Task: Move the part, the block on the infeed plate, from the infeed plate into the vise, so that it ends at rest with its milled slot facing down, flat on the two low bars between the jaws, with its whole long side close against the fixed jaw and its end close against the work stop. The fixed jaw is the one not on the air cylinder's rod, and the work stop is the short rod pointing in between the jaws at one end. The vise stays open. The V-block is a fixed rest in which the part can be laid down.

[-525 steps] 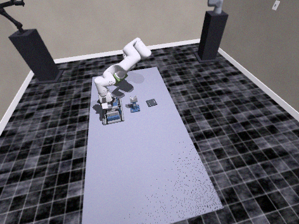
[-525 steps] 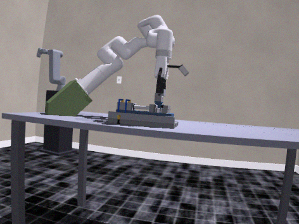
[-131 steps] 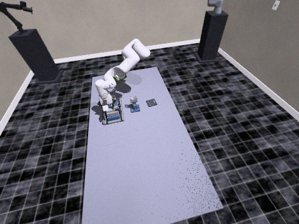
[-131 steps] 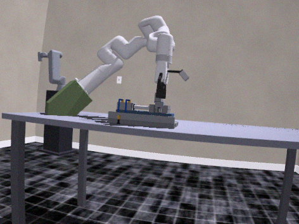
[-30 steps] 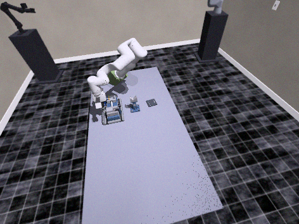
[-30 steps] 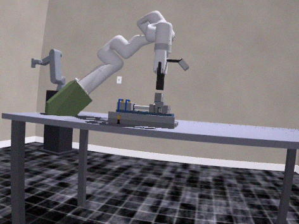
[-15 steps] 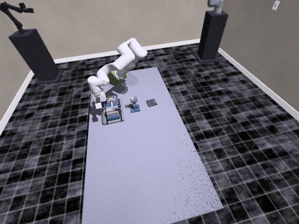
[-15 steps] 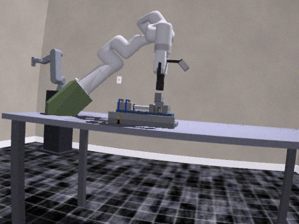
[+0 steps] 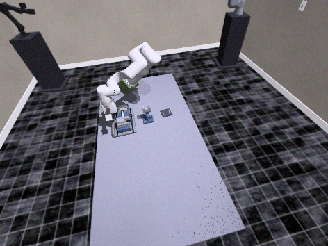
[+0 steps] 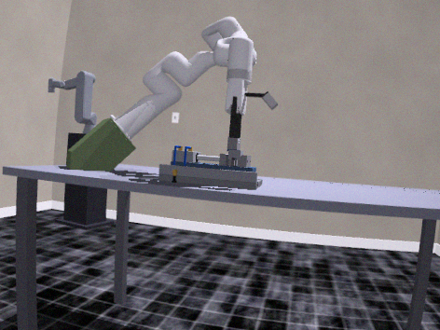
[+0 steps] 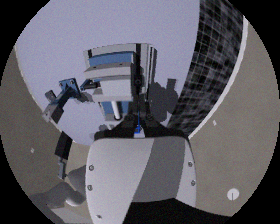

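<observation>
Seemingly near done: block (image 9: 122, 119) in the vise (image 9: 123, 132), plate (image 9: 166, 112) beside the vise bare, claw (image 10: 234, 142) closed on nothing.

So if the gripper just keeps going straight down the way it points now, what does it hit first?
Most likely the vise: the shut gripper points straight down just above its jaw end. Whether a jaw or the part comes first, the views don't show.

Even soft light, faint shadows; wrist view fisheye-warped, blurry.
</observation>
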Motion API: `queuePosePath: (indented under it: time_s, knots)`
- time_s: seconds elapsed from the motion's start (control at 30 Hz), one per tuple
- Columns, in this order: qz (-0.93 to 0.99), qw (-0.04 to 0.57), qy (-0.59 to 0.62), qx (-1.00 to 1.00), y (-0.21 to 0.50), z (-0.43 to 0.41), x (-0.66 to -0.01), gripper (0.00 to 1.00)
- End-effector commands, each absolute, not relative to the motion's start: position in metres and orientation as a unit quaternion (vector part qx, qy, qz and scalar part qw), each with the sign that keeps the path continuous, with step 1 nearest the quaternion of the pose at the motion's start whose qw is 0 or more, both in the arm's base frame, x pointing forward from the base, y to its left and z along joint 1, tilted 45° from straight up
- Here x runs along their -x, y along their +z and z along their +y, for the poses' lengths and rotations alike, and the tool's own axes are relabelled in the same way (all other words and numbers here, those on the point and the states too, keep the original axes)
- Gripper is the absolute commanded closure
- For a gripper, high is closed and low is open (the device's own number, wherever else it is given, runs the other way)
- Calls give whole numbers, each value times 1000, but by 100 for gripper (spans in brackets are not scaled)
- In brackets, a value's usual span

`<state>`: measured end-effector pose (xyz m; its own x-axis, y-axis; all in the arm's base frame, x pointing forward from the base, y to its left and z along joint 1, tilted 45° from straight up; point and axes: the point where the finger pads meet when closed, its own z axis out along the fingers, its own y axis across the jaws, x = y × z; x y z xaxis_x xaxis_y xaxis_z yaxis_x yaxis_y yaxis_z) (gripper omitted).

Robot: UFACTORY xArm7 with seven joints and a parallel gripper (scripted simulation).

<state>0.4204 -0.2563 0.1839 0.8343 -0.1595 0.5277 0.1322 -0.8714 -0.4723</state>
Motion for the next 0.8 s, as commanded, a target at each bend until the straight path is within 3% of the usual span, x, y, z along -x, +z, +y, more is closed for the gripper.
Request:
queuePosePath:
  time_s: [0.0, 0.77]
  knots:
    - [9, 252, -289, 924, 181, -256, -423, 100]
    - [9, 252, -289, 924, 162, -244, -438, 100]
